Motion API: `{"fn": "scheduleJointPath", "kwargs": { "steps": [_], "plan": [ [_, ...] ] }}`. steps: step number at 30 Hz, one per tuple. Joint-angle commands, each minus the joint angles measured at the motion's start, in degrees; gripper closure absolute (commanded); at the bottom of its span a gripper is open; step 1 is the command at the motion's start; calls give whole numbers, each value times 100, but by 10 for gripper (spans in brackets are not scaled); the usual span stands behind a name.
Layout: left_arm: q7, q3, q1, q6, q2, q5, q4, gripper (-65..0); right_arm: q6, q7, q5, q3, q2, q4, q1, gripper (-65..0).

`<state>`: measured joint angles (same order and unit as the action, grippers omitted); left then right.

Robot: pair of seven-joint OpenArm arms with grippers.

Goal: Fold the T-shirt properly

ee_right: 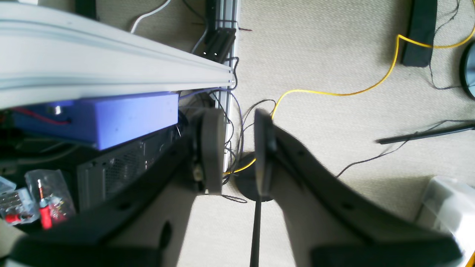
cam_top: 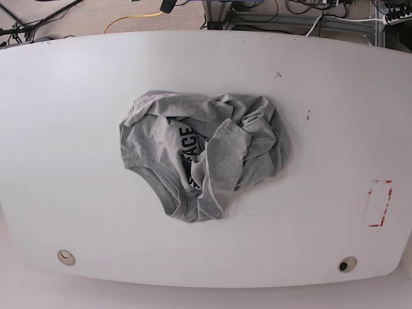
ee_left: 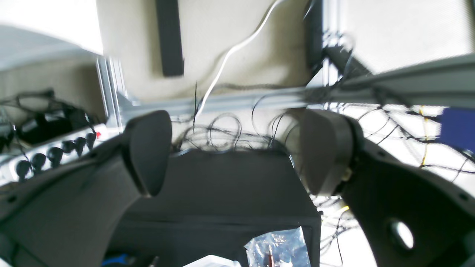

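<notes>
The T-shirt (cam_top: 206,154) lies crumpled in a heap in the middle of the white table (cam_top: 77,96), light grey, with black lettering showing between its folds. Neither arm appears in the base view. In the left wrist view my left gripper (ee_left: 233,148) stands wide open with nothing between its fingers, over cables and a black box off the table. In the right wrist view my right gripper (ee_right: 237,148) has a narrow gap between its fingers, holds nothing, and hangs over carpet beside the table frame. Neither wrist view shows the T-shirt.
A red-outlined rectangle (cam_top: 378,203) is marked near the table's right edge. Two round holes (cam_top: 65,257) (cam_top: 347,264) sit near the front edge. A blue box (ee_right: 111,116), an aluminium rail (ee_right: 111,70) and a yellow cable (ee_right: 334,92) are below the right gripper.
</notes>
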<state>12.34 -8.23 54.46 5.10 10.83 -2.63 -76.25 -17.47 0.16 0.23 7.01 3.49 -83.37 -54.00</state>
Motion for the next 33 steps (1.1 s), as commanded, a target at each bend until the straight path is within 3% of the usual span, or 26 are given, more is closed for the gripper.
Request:
{"fn": "scheduleJointPath", "kwargs": {
  "steps": [1,13,19,23,33],
  "plan": [
    [98,-52,379,-22,47,-31,-503,-507,-15,85,43,7,16,-406,-301,-130],
    [98,-623,1574,-22,3,-40,-2296,-507,-24,85,52,7,25,-2049,-1312,-130],
    [107,-931,1882,-22,-296,-40,-3096,-507,-24,85,52,42,43,-2779,-1576,-130],
    [107,-1151,1943,-14,-516,-40,-3518,-507,-24,85,52,42,60,-2964,-1488,-130],
    [107,-1195,1530,-14,-498,-31,-3720,-511,-33,85,43,51,60,-2973,-688,-130]
  ]
}}
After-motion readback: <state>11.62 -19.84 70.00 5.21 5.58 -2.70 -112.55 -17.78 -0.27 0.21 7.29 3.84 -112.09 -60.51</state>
